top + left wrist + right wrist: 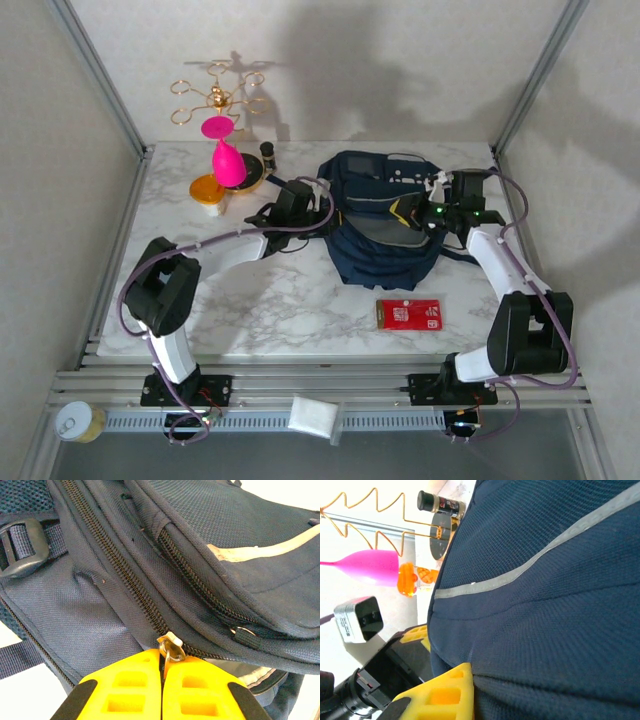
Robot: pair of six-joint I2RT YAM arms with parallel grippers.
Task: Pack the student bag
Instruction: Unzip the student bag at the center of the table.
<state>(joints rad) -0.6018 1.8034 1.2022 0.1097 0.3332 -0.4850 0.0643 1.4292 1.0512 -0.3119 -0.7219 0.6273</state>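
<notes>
One student bag, one red packet, one pink goblet.

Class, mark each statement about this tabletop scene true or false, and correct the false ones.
1. The left gripper is shut on a zipper pull of the student bag. True.
2. The red card lies inside the bag. False: it lies on the table, in front of the bag.
3. The right gripper pinches the bag's fabric. True.
4. The pink goblet stands right of the bag. False: it stands to its left, by the orange lid.
</notes>
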